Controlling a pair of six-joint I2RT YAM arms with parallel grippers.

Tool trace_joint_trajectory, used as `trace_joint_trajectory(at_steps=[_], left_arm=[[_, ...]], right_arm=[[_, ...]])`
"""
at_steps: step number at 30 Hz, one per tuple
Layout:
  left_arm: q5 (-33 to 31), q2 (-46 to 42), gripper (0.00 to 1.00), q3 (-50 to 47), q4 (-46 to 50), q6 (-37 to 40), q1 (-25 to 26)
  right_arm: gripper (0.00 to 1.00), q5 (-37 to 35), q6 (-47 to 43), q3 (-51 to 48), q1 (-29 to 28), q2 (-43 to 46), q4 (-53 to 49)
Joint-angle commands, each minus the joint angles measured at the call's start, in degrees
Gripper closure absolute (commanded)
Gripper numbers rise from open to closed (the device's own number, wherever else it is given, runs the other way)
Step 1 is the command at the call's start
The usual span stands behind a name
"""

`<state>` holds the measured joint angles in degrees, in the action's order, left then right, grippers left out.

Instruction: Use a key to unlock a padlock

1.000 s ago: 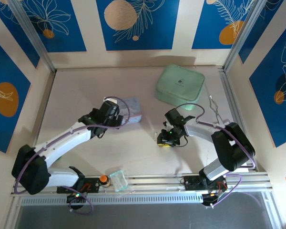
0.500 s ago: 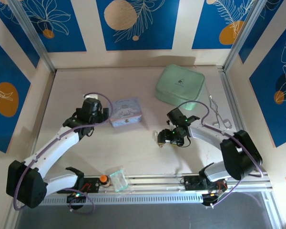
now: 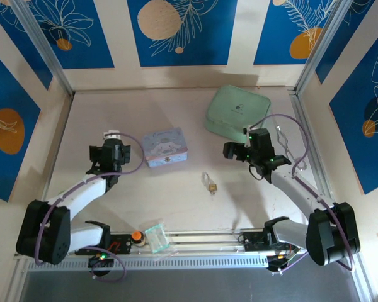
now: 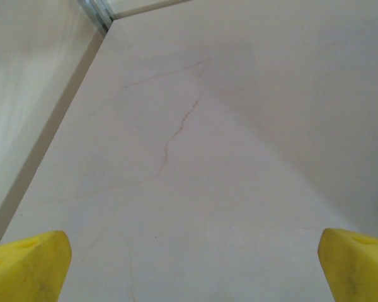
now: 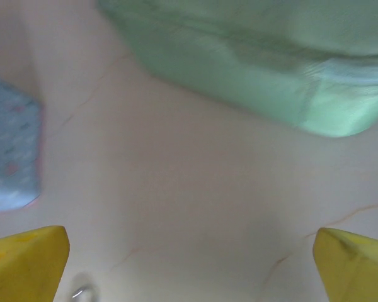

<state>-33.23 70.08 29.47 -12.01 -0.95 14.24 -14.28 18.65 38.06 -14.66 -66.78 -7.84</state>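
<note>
Both hands empty: the left gripper (image 4: 189,264) and the right gripper (image 5: 189,261) have their yellow tips spread as wide as they go, with nothing between them. I see the padlock (image 3: 210,185) lying flat on the table (image 3: 113,207), on the near side of the right gripper and a little to its left, well apart from the left gripper. I can't tell the key apart from it. I judge the lock light, hard and slick, likely to skate. I'd pinch the brass body across its flat faces and leave the shackle free. The overhead view gives the lock whole. The right wrist view catches a silvery glint by its left tip, perhaps the shackle, and the mint-green case (image 5: 258,69) ahead.
</note>
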Motion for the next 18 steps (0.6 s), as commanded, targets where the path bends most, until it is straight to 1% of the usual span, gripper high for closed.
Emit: trace_joint_trajectory(at_steps=[1, 4, 6, 7, 9, 12, 13, 14, 16, 17, 18], left_arm=[[4.28, 1.01, 0.00, -3.22, -10.63, 1.70, -3.95], [8.56, 2.93, 0.00, -7.30, -19.49, 1.76, -6.34], [9.17, 4.61, 0.00, -8.24, -23.05, 2.21, -6.76], [9.44, 4.86, 0.00, -7.75, -22.23, 1.90, -6.81], [10.92, 6.18, 0.00, -8.49, -27.07, 2.45, -7.12], [12.40, 8.48, 0.00, -7.82, -29.86, 2.75, -7.64], [12.45, 9.08, 0.00, -7.53, -30.09, 2.53, -7.69], [13.81, 9.55, 0.00, -7.17, -30.30, 1.60, -8.04], [17.94, 12.02, 0.00, -8.53, -36.90, 1.10, -8.93], [17.94, 13.52, 0.00, -8.51, -37.32, 0.79, -8.97], [18.29, 15.22, 0.00, -9.03, -40.19, 0.65, -9.04]], right_arm=[[0.01, -2.96, -6.38, -3.26, 5.17, -0.59, 12.85], [0.01, -0.45, -7.39, -6.43, 10.65, -2.28, 19.82], [0.00, 0.72, -8.06, -8.15, 12.88, -4.09, 23.87], [0.00, 1.10, -7.85, -8.77, 13.36, -4.78, 25.52], [0.00, 1.00, -8.69, -10.91, 13.43, -6.64, 31.57], [0.00, 1.04, -9.60, -14.05, 13.45, -9.53, 41.93], [0.00, 1.38, -9.89, -13.75, 13.51, -9.51, 41.57], [0.00, 1.88, -10.40, -14.35, 13.59, -9.99, 43.85], [0.00, 2.72, -11.08, -16.05, 13.85, -11.16, 49.61], [0.00, 3.44, -11.12, -16.31, 14.20, -12.19, 51.28], [0.00, 4.23, -10.84, -16.21, 14.68, -13.29, 52.19]])
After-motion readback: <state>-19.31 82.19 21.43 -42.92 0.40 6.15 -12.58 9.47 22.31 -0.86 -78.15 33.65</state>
